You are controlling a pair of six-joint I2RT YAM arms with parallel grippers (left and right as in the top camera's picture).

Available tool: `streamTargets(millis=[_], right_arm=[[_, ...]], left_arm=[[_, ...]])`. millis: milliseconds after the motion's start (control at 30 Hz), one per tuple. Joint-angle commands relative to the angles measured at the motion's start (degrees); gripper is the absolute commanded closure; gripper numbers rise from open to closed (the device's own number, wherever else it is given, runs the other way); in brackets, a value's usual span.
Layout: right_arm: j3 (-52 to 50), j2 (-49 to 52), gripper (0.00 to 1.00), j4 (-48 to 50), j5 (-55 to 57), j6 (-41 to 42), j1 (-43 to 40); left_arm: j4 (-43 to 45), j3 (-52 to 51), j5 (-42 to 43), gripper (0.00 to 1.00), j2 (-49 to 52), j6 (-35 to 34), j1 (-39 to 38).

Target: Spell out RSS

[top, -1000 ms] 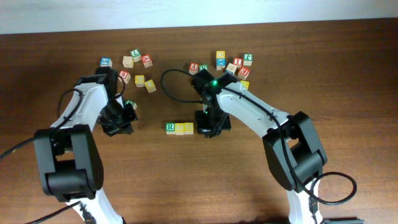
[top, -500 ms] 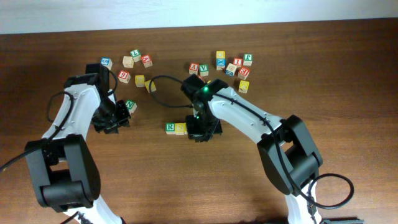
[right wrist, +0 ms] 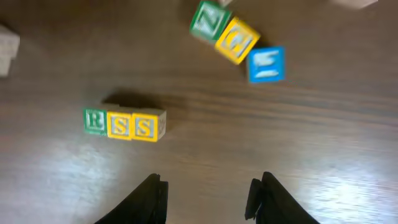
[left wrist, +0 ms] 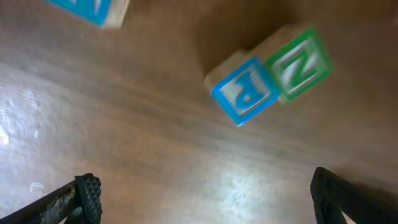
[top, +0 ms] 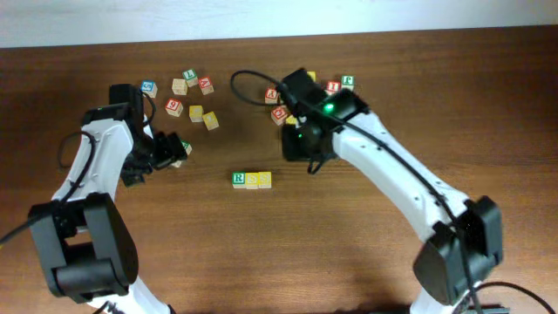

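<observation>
The three cubes spelling RSS lie side by side on the brown table: green-and-white R, yellow S, yellow S. In the right wrist view they read R, S, S. My right gripper hovers behind and to the right of the row, apart from it, its jaws open with only bare wood between them. My left gripper is far left of the row, open wide and empty, next to a cube with a blue P face and another with a green N face.
A loose group of cubes lies at the back left, and another group at the back right, partly under my right arm. Green, yellow and blue cubes lie just ahead of the right gripper. A black cable loops behind the row.
My right gripper has let go at the right end of the row, lifted back away from the row and opened. The left gripper has drawn back slightly and opened wide.
</observation>
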Motion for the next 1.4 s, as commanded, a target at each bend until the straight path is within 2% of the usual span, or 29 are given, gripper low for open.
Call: streamTargets(millis=[0, 67, 100, 133, 167, 200, 267, 300, 467, 667, 833, 1033, 1133, 1200, 1233, 1300, 1367], right_arm=[[0.59, 0.07, 0.67, -1.03, 2.43, 0.04, -0.22], [0.59, 0.07, 0.67, -1.20, 2.43, 0.04, -0.22], [0.59, 0.07, 0.62, -1.18, 2.43, 0.04, -0.24], [0.59, 0.07, 0.52, -1.16, 2.40, 0.04, -0.24], [0.59, 0.07, 0.38, -1.16, 2.23, 0.04, -0.24], [0.59, 0.07, 0.19, -1.18, 1.88, 0.07, -0.28], [0.63, 0.04, 0.04, -1.25, 0.98, 0.04, -0.35], [0.85, -0.15, 0.01, -1.77, -0.02, 0.04, -0.48], [4.35, -2.14, 0.02, -8.48, -0.48, 0.09, -1.88], [4.76, -14.08, 0.02, -14.99, 7.80, 0.31, -1.55], [4.13, -24.44, 0.02, -21.73, 13.97, 0.39, 3.50], [-0.72, -25.59, 0.00, -18.51, 7.63, 1.81, 9.03], [-7.10, -22.93, 0.25, -9.97, 3.28, 1.84, 10.82], [-10.01, -20.59, 0.53, -4.87, 0.92, 1.86, 11.04], [-11.02, -19.23, 0.62, -2.34, -0.90, 1.86, 11.04], [-11.96, -16.35, 0.94, 2.08, -3.89, 1.88, 11.04], [-11.96, -12.48, 0.96, 5.81, -5.40, 2.36, 11.06]], left_arm=[[3.80, 0.79, -0.28, 0.01, -2.27, -0.02, 0.37], [4.61, 0.79, -0.22, 0.01, -2.27, -0.02, 0.37], [4.63, 0.79, -0.22, 0.01, -2.27, 0.00, 0.37], [4.48, 0.79, -0.22, 0.01, -2.27, 0.00, 0.37], [4.26, 0.79, -0.22, 0.01, -2.27, 0.00, 0.37], [3.93, 0.79, -0.22, 0.01, -2.27, 0.00, 0.37], [2.97, 0.79, -0.15, 0.01, -2.27, 0.00, 0.37], [2.23, 0.79, 0.39, 0.01, -2.27, 0.02, 0.37], [0.37, 0.79, 5.64, 0.01, -6.12, 1.77, 0.37], [-4.81, 0.79, 5.11, 0.01, -18.16, 3.15, 0.31], [-11.80, -1.84, 5.16, 0.01, -25.51, 3.15, 0.20], [-11.85, -6.60, 4.17, 0.01, -29.55, 2.47, -0.63], [-12.04, -6.88, -3.26, 0.01, -29.46, -5.07, -0.48], [-12.00, -6.88, -4.37, 0.01, -29.46, -6.23, 0.22], [-11.98, -6.88, -4.44, 0.01, -29.46, -6.23, 0.66], [-11.98, -6.88, -6.03, 0.01, -29.46, -6.25, 2.19], [-11.98, -6.91, -7.80, 0.01, -29.46, -6.25, 4.09]])
